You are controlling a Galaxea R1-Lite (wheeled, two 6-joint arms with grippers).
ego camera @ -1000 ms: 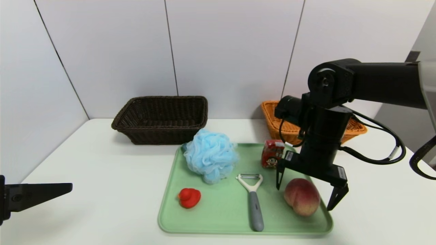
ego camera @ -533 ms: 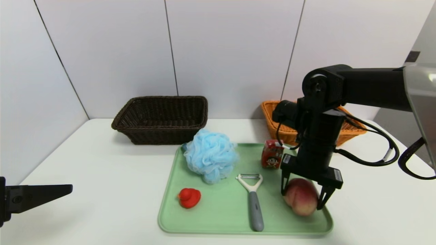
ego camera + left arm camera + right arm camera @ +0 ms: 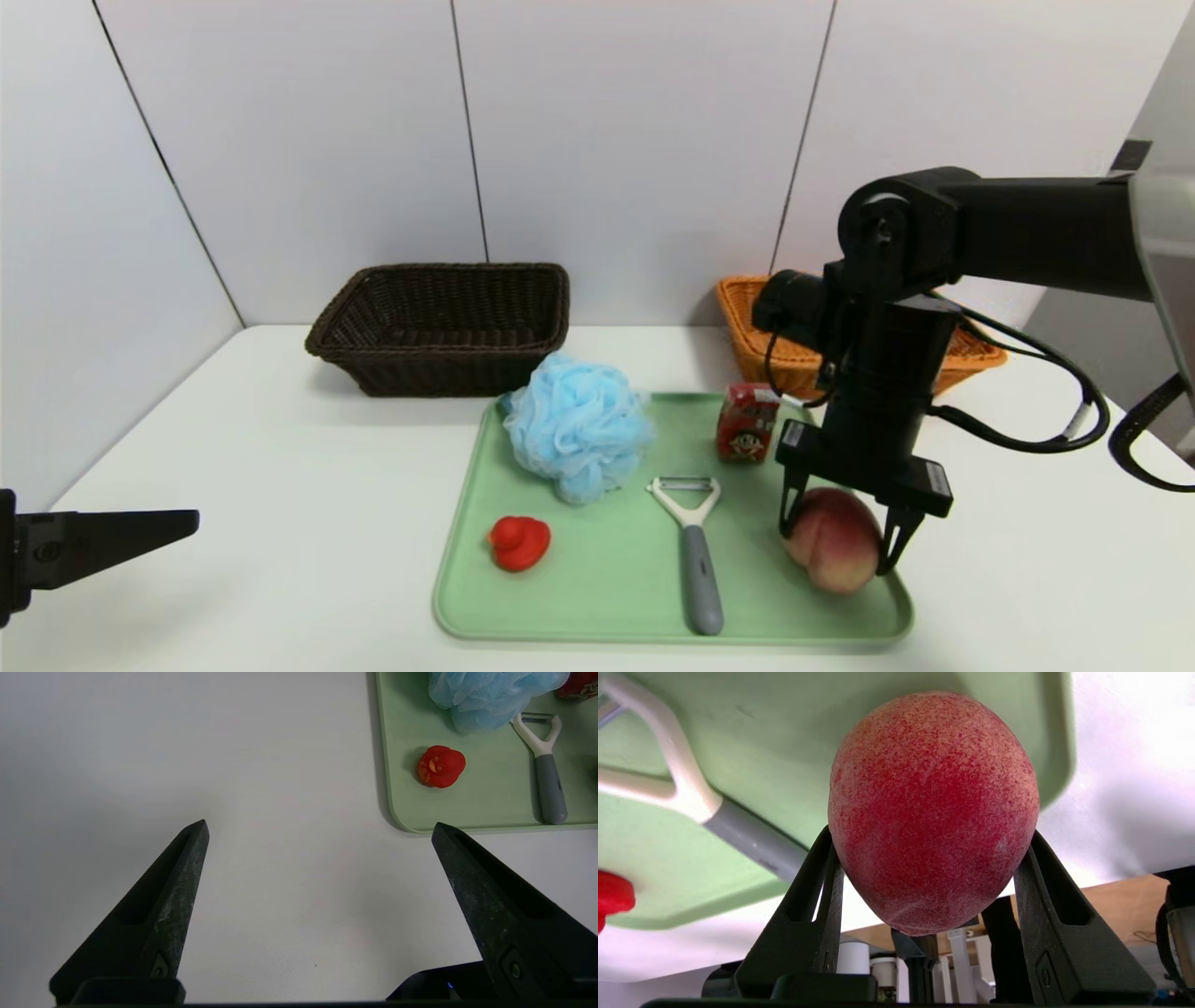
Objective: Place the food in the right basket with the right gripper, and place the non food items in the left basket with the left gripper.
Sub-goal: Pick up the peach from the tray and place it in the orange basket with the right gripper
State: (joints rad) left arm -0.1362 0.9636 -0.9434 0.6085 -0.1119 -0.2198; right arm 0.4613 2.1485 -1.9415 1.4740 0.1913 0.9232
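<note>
Right gripper (image 3: pixel 837 546) pointed down over the tray's (image 3: pixel 597 616) front right corner, fingers (image 3: pixel 817 891) pressed against both sides of the peach (image 3: pixel 833 539), clamped on it; the fruit is still resting on the tray floor. Red drink carton (image 3: pixel 747 422) upright near the tray's back right corner, just behind the gripper, apart from the peach. Blue bath pouf (image 3: pixel 579 427) at the tray's back left, bulging slightly over the back edge. Peeler (image 3: pixel 693 546) lying near the middle of the tray, white head toward the back, grey handle reaching almost to the front edge, between the red duck (image 3: pixel 519 542) and the peach. Duck near the tray's front left corner, touching nothing else. Dark brown basket (image 3: pixel 442 327) at the back of the white table (image 3: pixel 280 485), left of centre, close behind the pouf but off the tray. Orange basket (image 3: pixel 747 322) at the back right, partly hidden behind the right arm. Left gripper (image 3: pixel 320 833) hanging over the table's front left area, well apart from the tray, fingers spread wide, holding nothing.
</note>
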